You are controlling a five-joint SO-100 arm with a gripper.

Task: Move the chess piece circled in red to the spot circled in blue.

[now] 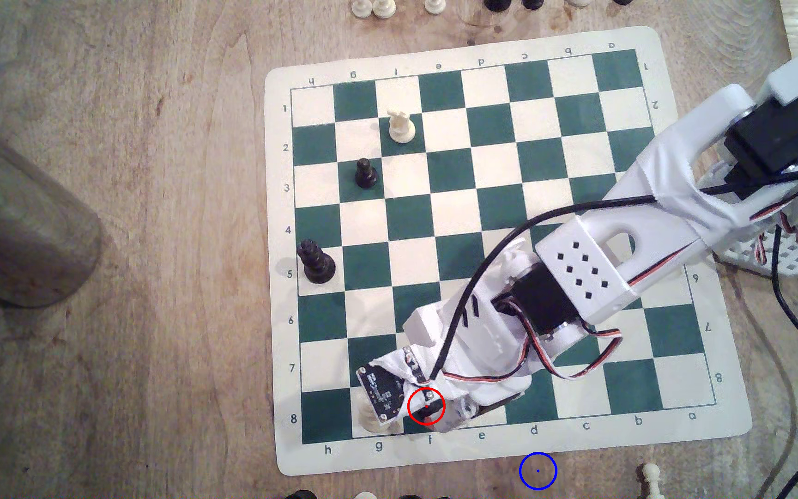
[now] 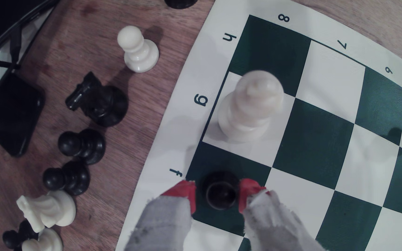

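At the lower edge of the board [image 1: 704, 434], square f8: the black pawn [image 2: 221, 193] stands upright on a green square, seen from above in the wrist view; in the exterior view the red circle [image 1: 426, 406] marks this place, low and just right of centre in the frame, with the arm's end covering most of it.
Gripper [image 2: 217, 196]: spread around the pawn, one red-tipped finger [image 2: 183, 191] on each side of it; the tips sit very close to the pawn's head, but whether they press it cannot be told.
Blue circle [image 1: 537, 470]: on bare wood [image 1: 147, 288] below the board's lower border, right of the red circle in the exterior view, apart from the board.
White piece beside the pawn [image 2: 249, 108]: upright on the neighbouring white square g8, blurred in the wrist view.
Other pieces on the board: a white piece [image 1: 401, 125] upper centre, a black piece [image 1: 366, 173] just below it, a taller black piece [image 1: 316, 262] at the board's left edge in the exterior view.
Off the board: a cluster of black and white pieces [image 2: 79, 149] on the wood, in the left half of the wrist view.
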